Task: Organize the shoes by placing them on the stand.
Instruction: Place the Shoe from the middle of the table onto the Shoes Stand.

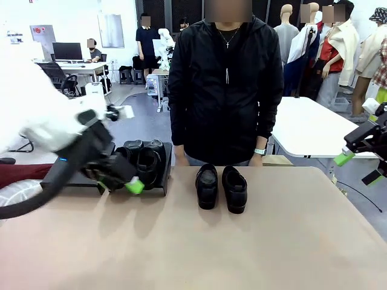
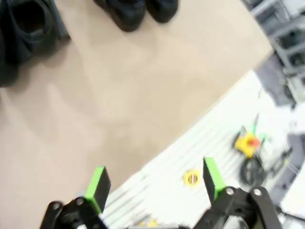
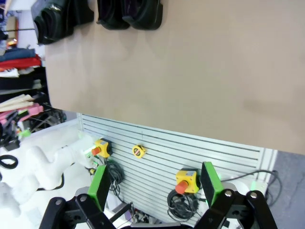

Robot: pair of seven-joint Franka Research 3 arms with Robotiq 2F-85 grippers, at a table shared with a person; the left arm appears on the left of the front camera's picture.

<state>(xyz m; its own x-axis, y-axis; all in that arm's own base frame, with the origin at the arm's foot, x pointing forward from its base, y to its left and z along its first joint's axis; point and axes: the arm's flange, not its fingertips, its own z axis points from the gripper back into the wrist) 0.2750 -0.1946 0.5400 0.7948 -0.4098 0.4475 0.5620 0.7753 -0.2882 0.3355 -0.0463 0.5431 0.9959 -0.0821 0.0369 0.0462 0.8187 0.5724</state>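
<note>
Two black shoes (image 1: 143,158) sit on the low black stand (image 1: 164,180) at the table's far left. Two black loafers (image 1: 220,187) stand side by side on the table in front of the person. My left gripper (image 1: 120,183) hangs high above the table, toward its near edge, open. In the blurred left wrist view the left gripper (image 2: 155,183) has nothing between its fingers; the loafers (image 2: 127,10) and the shoes on the stand (image 2: 26,24) lie at the top edge. My right gripper (image 1: 358,168) is open, off the table's right edge. The right wrist view shows that gripper (image 3: 155,183) open and empty, with the loafers (image 3: 128,13) far off.
A person (image 1: 225,84) in a black jacket stands at the table's far side, hands (image 1: 257,160) low behind the edge. The tan tabletop (image 1: 199,248) is bare in front of the shoes. A slatted panel (image 3: 157,152) with yellow button boxes lies below the table's near edge.
</note>
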